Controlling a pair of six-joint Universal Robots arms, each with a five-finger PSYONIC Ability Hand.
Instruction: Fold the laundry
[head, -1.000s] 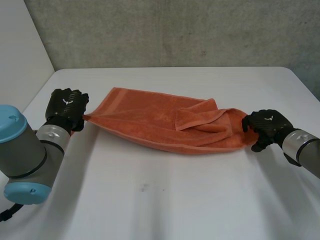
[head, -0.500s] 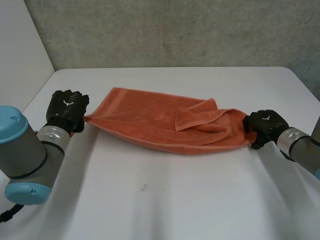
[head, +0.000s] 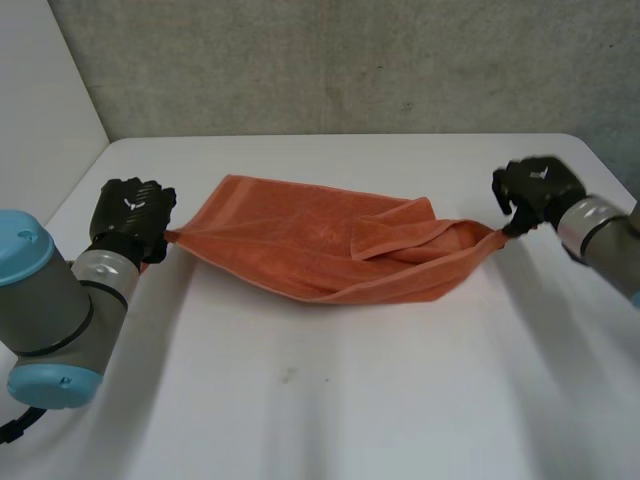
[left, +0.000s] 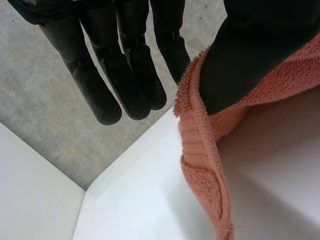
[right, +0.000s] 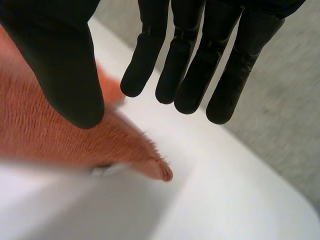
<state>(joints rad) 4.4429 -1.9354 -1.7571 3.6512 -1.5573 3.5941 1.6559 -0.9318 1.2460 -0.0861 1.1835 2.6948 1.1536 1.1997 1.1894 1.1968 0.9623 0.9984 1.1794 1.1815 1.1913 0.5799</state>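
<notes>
Fingers (left: 125, 85) of left hand (head: 132, 212) straight, thumb (left: 250, 60) pinching towel (head: 300, 235) corner. Same at right hand (head: 535, 188): straight fingers (right: 192, 75), thumb (right: 60, 65) clamped on opposite end. Towel strung between hands over middle of table (head: 350, 420), belly sagging low to surface, both ends held at about the same height. Progress, judged: early. Stretched out only, no clean fold made; loose flap (head: 395, 235) doubled over near right end; smoothing and all folds left. Long axis side to side, hand to hand, ends tapering into each grip.
</notes>
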